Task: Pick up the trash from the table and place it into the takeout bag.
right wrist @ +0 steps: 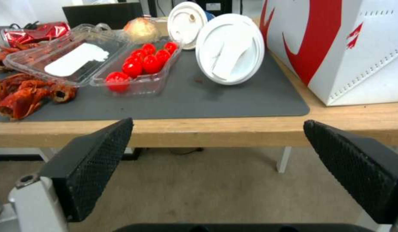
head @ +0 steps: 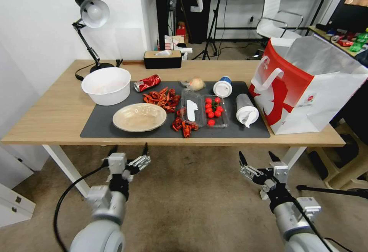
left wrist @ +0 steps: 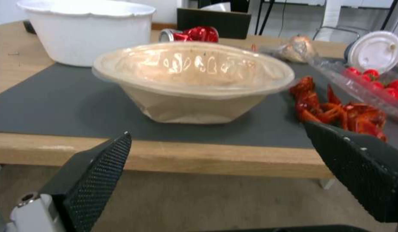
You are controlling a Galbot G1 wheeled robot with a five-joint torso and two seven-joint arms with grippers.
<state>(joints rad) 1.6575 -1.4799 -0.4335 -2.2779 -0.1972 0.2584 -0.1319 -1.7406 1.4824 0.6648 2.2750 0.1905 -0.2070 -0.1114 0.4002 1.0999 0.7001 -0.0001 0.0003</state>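
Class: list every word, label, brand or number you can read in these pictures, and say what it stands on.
No text is readable.
Takeout bag: a small label with a red mark, too small to read; its big white figure is a graphic, not letters.
Red can: crushed, print blurred.

This looks like a lab or studio room set up as a mock dining spot — a light-wood table (head: 57, 106) with white legs stands on a bare, stained floor against a white wall. Behind the table rise black tripod stands (head: 213, 18) and a whiteboard; a white mesh chair (head: 276, 22) waits beyond its far right end. A desk lamp (head: 90, 18) and tissue box (head: 162, 59) sit on the table's back edge.
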